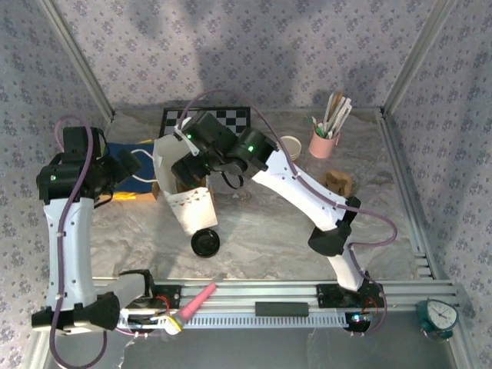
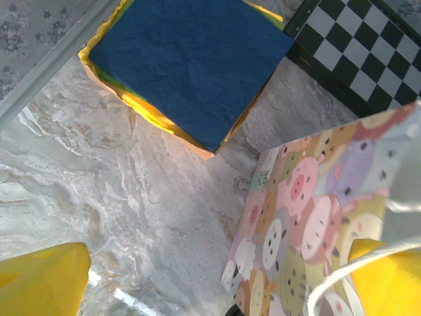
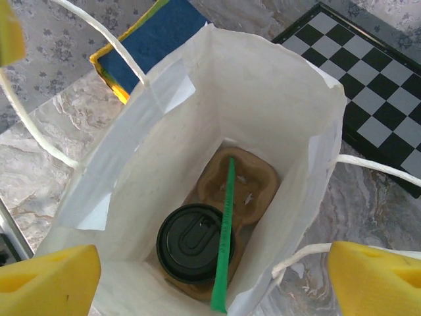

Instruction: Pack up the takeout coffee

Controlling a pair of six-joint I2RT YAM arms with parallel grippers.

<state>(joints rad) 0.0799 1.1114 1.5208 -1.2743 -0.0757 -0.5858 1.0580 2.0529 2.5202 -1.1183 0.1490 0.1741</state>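
Note:
Looking down through the right wrist view, the white paper bag (image 3: 263, 85) stands open. At its bottom lies a brown pulp carrier (image 3: 247, 178). The takeout coffee (image 3: 191, 242) sits in the carrier's near well, and from above I see just its black lid. A green straw (image 3: 225, 230) lies across lid and carrier. My right gripper (image 3: 210, 280) hovers open over the bag mouth, holding nothing. My left gripper (image 2: 217, 280) is open beside the bag's pig-patterned side (image 2: 309, 197), with a white handle cord (image 2: 368, 260) by its right finger. From above, only the left gripper is beside the bag (image 1: 191, 204).
A loose black lid (image 1: 206, 244) lies on the marble just in front of the bag. A stack of blue napkins (image 2: 191, 66) sits to its left and a checkerboard (image 1: 207, 117) behind it. A pink cup of stirrers (image 1: 324, 143) and brown carriers (image 1: 338, 182) stand at the back right.

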